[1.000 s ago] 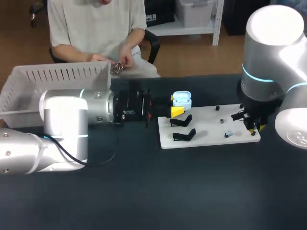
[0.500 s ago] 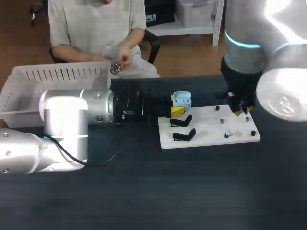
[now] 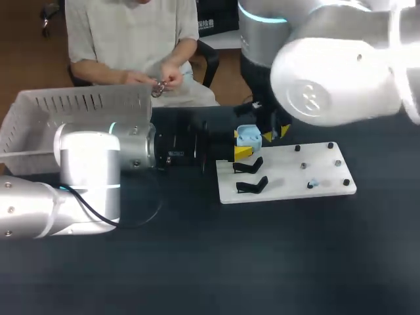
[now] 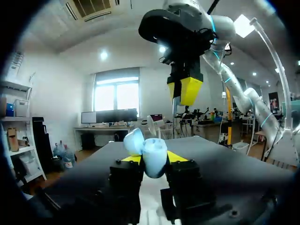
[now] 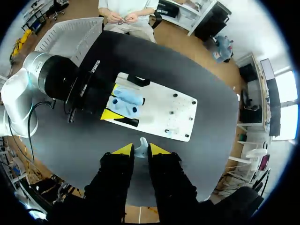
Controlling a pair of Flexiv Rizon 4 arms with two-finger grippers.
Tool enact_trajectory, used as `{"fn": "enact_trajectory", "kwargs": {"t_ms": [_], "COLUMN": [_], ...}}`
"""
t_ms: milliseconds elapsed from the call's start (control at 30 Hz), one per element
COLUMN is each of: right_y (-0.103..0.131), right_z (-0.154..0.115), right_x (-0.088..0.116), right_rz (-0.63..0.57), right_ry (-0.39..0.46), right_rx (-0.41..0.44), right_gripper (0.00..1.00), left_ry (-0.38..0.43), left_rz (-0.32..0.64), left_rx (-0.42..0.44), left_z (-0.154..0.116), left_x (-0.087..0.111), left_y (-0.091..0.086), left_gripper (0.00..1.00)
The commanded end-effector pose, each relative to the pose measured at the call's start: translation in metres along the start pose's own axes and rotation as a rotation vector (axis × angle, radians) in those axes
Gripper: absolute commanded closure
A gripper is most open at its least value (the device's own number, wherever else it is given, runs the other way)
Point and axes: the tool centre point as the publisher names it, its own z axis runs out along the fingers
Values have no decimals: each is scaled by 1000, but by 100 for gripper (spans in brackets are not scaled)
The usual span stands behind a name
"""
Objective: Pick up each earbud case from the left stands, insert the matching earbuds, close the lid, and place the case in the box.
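R claw (image 5: 140, 151) pinches earbud (image 5: 142, 145), visible in R wrist view; L claw (image 4: 153, 159) clamps open case (image 4: 151, 149) at board's (image 3: 289, 185) 10 o'clock.

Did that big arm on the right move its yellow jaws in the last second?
Yes. The right arm carried its jaws leftward along the white board, from its right end to near the blue earbud case at its left end.

Dark table (image 3: 197, 262) lies under the right gripper (image 5: 137, 150) jaws, with brown wood floor (image 5: 180, 40) around it and white shelving (image 3: 262, 33) past the far edge. Ahead of the left gripper (image 4: 154, 159) jaws are a white wall (image 4: 61, 93), a bright window (image 4: 116, 96) and a desk (image 4: 103, 127) below it. Overhead are ceiling lights (image 4: 104, 55) and an air vent (image 4: 91, 7).
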Motion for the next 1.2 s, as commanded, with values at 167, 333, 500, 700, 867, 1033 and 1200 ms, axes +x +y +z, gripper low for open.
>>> {"fn": "enact_trajectory", "kwargs": {"t_ms": [167,333,500,700,867,1033,1200], "right_y": [8,8,8,1,-4,-5,-5], "right_z": [6,6,6,7,13,15,14], "right_x": [-12,-12,-12,-21,-27,-29,-29], "right_rz": [4,4,4,261,491,571,583], "right_ry": [102,102,102,98,84,61,55], "right_rx": [1,1,1,-34,-114,-108,-85], "right_gripper": [100,100,100,100,100,100,100], "left_ry": [-2,-2,-2,-2,-2,-2,-2], "left_rz": [0,0,0,0,0,0,0], "left_rx": [1,1,1,1,1,1,1], "left_z": [0,0,0,0,0,0,0], "left_x": [1,1,1,1,1,1,1], "left_y": [1,1,1,1,1,1,1], "left_gripper": [100,100,100,100,100,100,100]}}
